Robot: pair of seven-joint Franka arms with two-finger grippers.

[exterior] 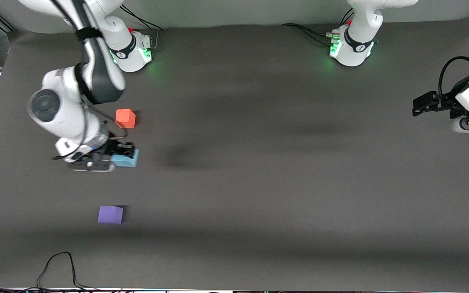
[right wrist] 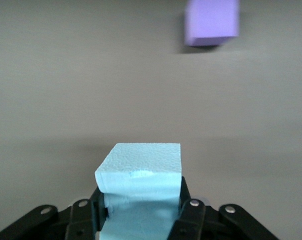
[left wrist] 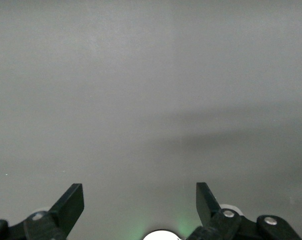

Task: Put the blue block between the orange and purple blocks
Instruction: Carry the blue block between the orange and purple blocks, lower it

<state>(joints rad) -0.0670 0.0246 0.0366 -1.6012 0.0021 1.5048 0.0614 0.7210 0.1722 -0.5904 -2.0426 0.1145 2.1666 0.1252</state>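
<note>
While the right gripper squeezes the blue block between its two fingers, it sits over the stretch of table that runs from the orange block to the purple block; in the right wrist view the fingers press on both sides of the blue block, so the grip looks firm; from these pictures I cannot tell if the block is touching the table or just above it.

Going out from the gripper, the orange block is farther from the front camera and quite near; the purple block is nearer to the front camera and well apart; so the blue block seems closer to the orange one than to the purple one; it looks roughly in line with both, though a bit toward the left arm's end of the table next to the purple one.

I think the next move needs only a small slide toward the purple block, or maybe just a set-down and let go; the gap is wide, so bumping a block seems unlikely.

The left gripper waits with its fingers spread wide and nothing in them, up at the left arm's end of the table; the right arm is the one close enough to finish.
</note>
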